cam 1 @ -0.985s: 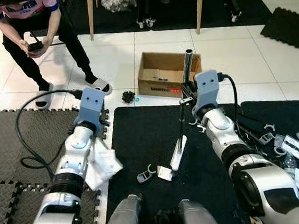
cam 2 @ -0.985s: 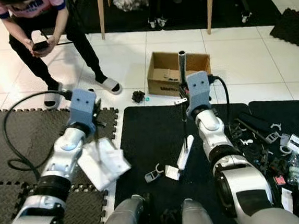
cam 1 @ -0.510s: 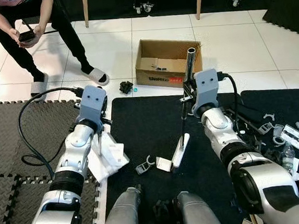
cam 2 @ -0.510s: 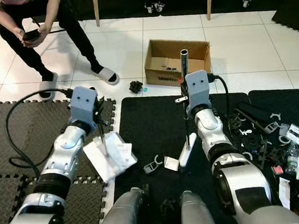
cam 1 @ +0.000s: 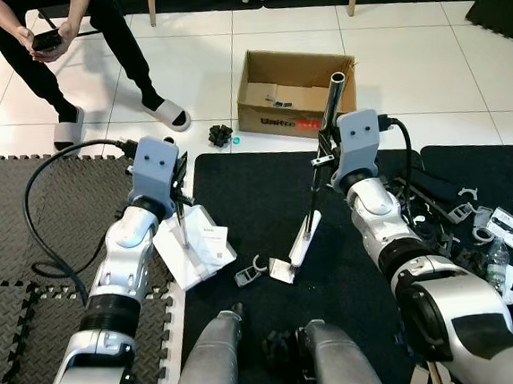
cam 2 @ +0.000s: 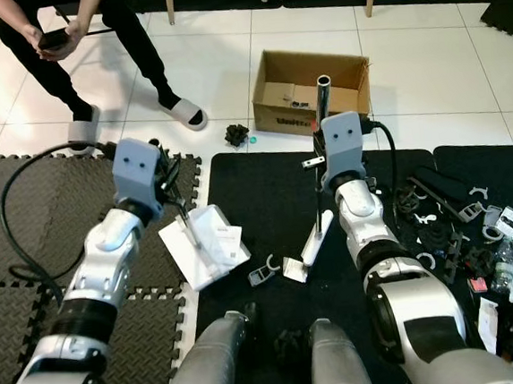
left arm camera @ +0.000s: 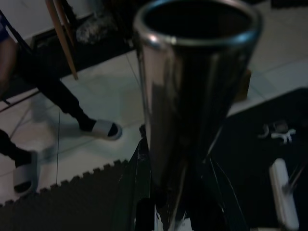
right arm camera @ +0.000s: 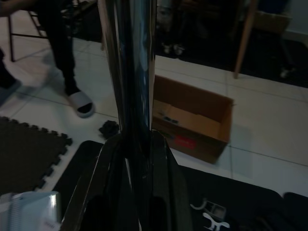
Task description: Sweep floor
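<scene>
1. Your right gripper point(cam 1: 329, 160) is clamped on the broom pole point(right arm camera: 129, 72): in the right wrist view the chrome tube runs straight up between the two black fingers point(right arm camera: 166, 180), which hug it on both sides.
2. From that grip the pole's long axis runs down and toward you, tilted a little left, to the white broom head point(cam 1: 304, 239), which rests on the black mat point(cam 1: 258, 210). The open top end sticks up above the wrist camera.
3. Your left gripper point(cam 1: 179, 199) is closed on a second chrome handle point(left arm camera: 185, 96); in the left wrist view the tube stands between its fingers. That handle leads down to the white dustpan point(cam 1: 194, 249), which lies flat across the seam between the grey foam tiles point(cam 1: 27, 239) and the black mat.
4. The relation that matters: a small white scrap point(cam 1: 281, 272) lies touching the near tip of the broom head, and a grey clip point(cam 1: 247, 273) sits just left of it. Both lie between broom and dustpan, the dustpan's lip to their left.
5. So the right arm is the one placed to sweep, and the stroke I would judge is leftward, toward the pan.
6. Farther out, a cardboard box point(cam 1: 295, 94) stands on the tiles beyond the mat, more clutter point(cam 1: 475, 227) lies at the right, and a person point(cam 1: 55, 48) sits at far left.
</scene>
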Tool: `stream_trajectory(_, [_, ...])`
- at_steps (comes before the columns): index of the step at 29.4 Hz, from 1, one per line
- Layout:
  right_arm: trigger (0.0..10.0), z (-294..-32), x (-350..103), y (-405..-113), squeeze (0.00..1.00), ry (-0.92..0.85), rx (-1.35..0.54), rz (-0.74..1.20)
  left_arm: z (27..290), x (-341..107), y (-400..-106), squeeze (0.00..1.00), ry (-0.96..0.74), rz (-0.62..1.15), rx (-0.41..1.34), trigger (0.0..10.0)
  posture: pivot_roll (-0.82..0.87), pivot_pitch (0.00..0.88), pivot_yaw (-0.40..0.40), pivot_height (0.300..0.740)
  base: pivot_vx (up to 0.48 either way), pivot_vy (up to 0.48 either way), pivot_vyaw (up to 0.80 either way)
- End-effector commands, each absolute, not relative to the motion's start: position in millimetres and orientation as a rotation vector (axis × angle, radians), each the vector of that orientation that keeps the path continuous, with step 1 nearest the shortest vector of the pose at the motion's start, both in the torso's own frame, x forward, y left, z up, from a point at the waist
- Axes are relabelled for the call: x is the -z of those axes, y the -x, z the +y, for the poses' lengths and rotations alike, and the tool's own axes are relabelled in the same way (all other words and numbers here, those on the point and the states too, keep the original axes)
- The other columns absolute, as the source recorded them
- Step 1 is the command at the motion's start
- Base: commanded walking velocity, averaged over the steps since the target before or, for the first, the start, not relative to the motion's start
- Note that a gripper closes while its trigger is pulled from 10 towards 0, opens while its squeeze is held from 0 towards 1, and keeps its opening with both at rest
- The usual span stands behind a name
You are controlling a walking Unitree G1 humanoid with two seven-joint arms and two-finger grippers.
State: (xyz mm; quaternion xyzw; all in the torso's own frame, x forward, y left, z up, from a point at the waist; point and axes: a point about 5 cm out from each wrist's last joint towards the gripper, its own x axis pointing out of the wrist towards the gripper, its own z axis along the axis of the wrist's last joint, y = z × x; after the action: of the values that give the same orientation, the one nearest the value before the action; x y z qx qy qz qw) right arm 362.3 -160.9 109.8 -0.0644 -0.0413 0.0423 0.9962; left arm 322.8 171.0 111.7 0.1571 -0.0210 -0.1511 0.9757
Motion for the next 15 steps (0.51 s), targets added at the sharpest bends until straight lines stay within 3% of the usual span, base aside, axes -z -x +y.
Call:
stream_trajectory(1, [10.0, -163.8, -111.2, -360.9, 0.0, 0.154, -0.07, -0.11, 178.0, -120.8, -321.2, 0.0, -0.382, -0.088, 0.297, 10.0, 0.1, 0.272, 0.026, 0.74, 0.0, 0.0, 0.0])
stream_trajectory(15, [10.0, -172.7, -110.6, -358.1, 0.0, 0.181, 0.037, -0.132, 180.8, -119.4, -313.9, 0.0, -0.37, -0.073, 0.302, 10.0, 0.13, 0.331, 0.027, 0.74, 0.0, 0.0, 0.0])
